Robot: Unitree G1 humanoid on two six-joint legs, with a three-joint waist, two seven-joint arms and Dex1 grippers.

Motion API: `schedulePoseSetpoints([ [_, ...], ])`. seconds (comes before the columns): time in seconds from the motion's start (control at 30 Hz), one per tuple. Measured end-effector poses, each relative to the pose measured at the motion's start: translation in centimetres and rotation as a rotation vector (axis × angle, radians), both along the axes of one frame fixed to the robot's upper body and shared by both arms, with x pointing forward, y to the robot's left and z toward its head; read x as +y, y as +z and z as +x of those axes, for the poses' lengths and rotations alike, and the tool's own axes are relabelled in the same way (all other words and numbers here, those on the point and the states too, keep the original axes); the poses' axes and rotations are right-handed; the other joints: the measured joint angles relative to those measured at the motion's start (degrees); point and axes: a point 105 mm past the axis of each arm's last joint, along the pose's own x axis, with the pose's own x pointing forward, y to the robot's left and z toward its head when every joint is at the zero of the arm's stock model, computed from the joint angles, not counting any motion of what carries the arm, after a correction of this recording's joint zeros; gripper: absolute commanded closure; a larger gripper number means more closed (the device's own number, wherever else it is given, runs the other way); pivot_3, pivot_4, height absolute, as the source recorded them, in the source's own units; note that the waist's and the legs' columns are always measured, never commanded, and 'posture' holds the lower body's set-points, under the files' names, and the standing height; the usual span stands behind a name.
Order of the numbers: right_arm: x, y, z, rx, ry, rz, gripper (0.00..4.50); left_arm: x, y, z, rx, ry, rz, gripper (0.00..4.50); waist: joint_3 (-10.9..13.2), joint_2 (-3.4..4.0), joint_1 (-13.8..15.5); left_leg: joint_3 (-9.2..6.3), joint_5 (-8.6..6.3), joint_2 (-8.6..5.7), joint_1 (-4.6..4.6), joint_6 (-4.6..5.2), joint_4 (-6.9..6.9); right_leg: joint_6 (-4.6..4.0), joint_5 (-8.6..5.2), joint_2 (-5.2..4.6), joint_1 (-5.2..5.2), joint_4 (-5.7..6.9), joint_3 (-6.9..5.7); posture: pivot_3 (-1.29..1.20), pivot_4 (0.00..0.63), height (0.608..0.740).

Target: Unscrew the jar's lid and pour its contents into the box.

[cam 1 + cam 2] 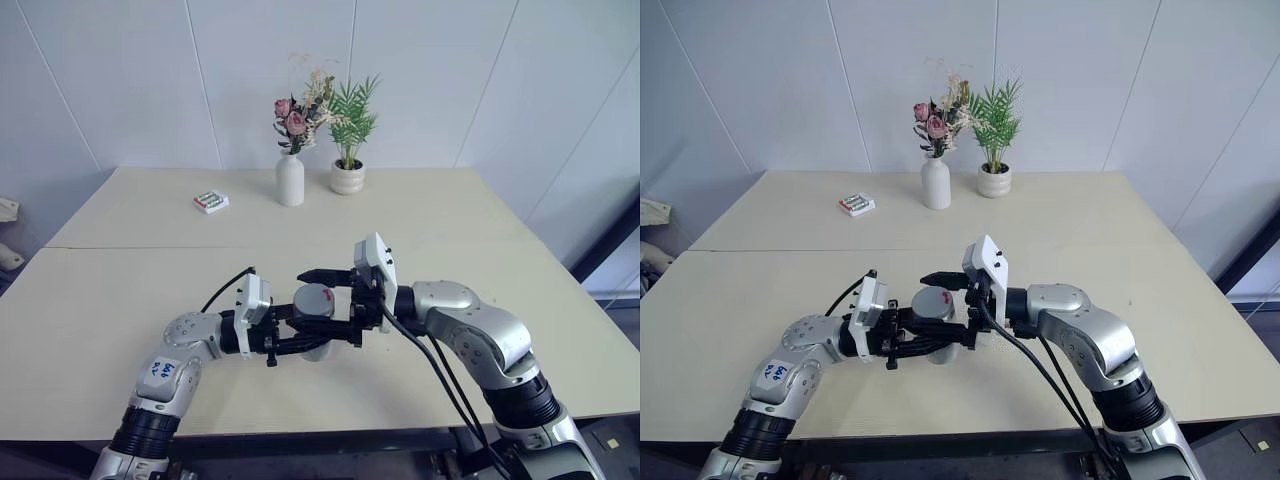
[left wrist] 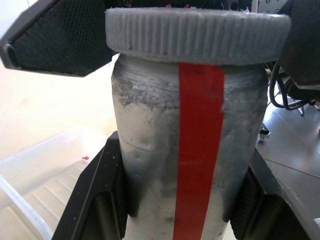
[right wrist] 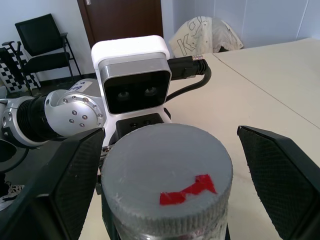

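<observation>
Above the pale tabletop [image 1: 120,300], the left gripper's [image 1: 318,340] fingers are clamped on the small greyish jar with a red strip [image 2: 192,165]. The right gripper's [image 1: 322,297] fingers stand spread wide either side of its ribbed grey lid [image 3: 167,170], not touching it.

Small greyish clear-plastic cylindrical jar [image 2: 150,165]: wall frosted and scuffed, dull, with a smooth red tape strip [image 2: 197,150] down its side. Round grey screw lid [image 3: 167,172]: matt, slightly grainy top, ribbed rim, torn bit of red tape stuck on. Black gripper fingers [image 3: 65,185]: matt, with a fine knurled mesh texture on the pads. Shallow transparent plastic box [image 2: 30,190]: thin-walled, glossy, ribbed floor. Arm shells [image 1: 470,320]: brushed silver metal, satin sheen; wrist camera housings [image 3: 132,75] smooth white plastic. Pale beige table [image 1: 120,300]: smooth, matt laminate look. White flower vase [image 1: 290,180]: smooth ceramic look, slight gloss.
</observation>
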Motion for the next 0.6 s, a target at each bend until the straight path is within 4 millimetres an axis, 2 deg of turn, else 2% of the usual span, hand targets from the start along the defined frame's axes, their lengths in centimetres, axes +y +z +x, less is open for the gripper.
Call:
schedulePoseSetpoints([
  [0.6,-1.2,0.6,0.5,0.0,-0.03,-0.002,0.03,0.0,0.0,0.1,0.001,0.008,-0.002,2.46,0.0,0.0,0.0,0.0,0.0,0.0,0.0,0.0,0.0,0.0,0.0,0.0,0.0,-0.01,0.0,0.0,0.15,0.74],
])
